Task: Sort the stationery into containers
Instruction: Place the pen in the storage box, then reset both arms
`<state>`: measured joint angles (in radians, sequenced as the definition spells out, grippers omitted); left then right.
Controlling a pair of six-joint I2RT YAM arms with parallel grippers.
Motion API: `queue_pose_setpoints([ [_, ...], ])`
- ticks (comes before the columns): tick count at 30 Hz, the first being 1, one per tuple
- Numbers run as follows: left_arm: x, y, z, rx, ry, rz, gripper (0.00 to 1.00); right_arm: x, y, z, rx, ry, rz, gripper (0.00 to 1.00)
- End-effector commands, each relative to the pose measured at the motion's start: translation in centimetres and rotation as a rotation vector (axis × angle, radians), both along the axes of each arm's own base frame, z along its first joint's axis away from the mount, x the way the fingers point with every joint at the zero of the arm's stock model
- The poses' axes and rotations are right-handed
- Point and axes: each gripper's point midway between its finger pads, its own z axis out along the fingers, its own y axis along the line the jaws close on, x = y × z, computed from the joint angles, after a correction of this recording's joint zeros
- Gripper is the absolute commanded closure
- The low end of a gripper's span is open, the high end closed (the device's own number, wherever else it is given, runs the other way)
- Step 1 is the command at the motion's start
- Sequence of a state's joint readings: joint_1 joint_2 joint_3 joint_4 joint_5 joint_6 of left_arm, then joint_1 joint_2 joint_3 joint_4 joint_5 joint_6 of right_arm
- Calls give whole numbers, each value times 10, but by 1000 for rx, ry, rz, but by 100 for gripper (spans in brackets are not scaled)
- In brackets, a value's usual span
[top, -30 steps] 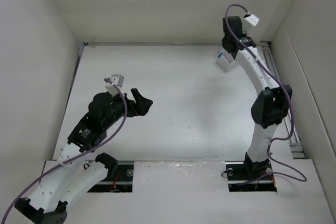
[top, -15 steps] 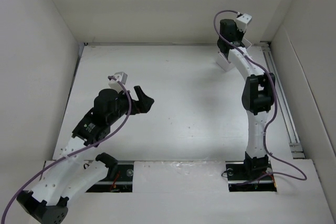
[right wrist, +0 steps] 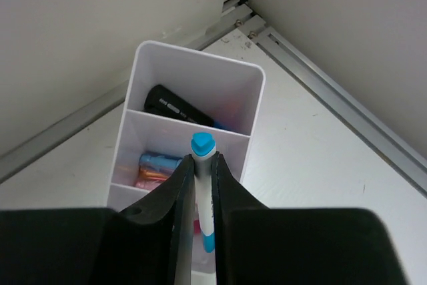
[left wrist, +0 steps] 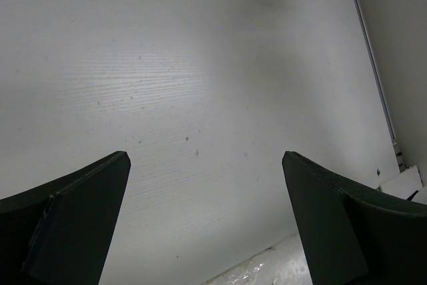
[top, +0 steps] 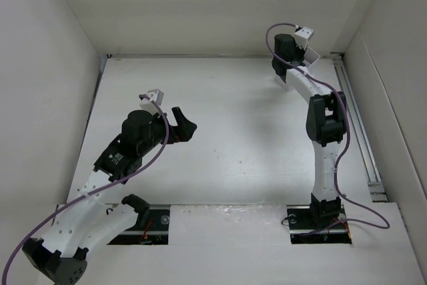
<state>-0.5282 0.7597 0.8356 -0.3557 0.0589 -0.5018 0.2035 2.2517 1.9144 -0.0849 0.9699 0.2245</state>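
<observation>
Pen (right wrist: 201,195) lengthwise in right pincer (right wrist: 202,160), blue tip toward white box (right wrist: 256,107).

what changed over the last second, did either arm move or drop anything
The right arm swung left, elbow pulling in, wrist shifting left over the white box. The right gripper is shut on a blue-capped pen; whether it held it earlier is not visible. The left gripper crept slightly farther out, open, empty. The box kept its far right corner.
</observation>
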Motion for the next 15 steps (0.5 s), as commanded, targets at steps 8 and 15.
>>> queue_pose_setpoints([
  [8, 1, -1, 39, -52, -93, -3, 0, -13, 51, 85, 84, -194, 120, 0],
  [15, -2, 1, 50, -65, -115, -3, 0, -62, 106, 130, 228, -186, 295, 0],
])
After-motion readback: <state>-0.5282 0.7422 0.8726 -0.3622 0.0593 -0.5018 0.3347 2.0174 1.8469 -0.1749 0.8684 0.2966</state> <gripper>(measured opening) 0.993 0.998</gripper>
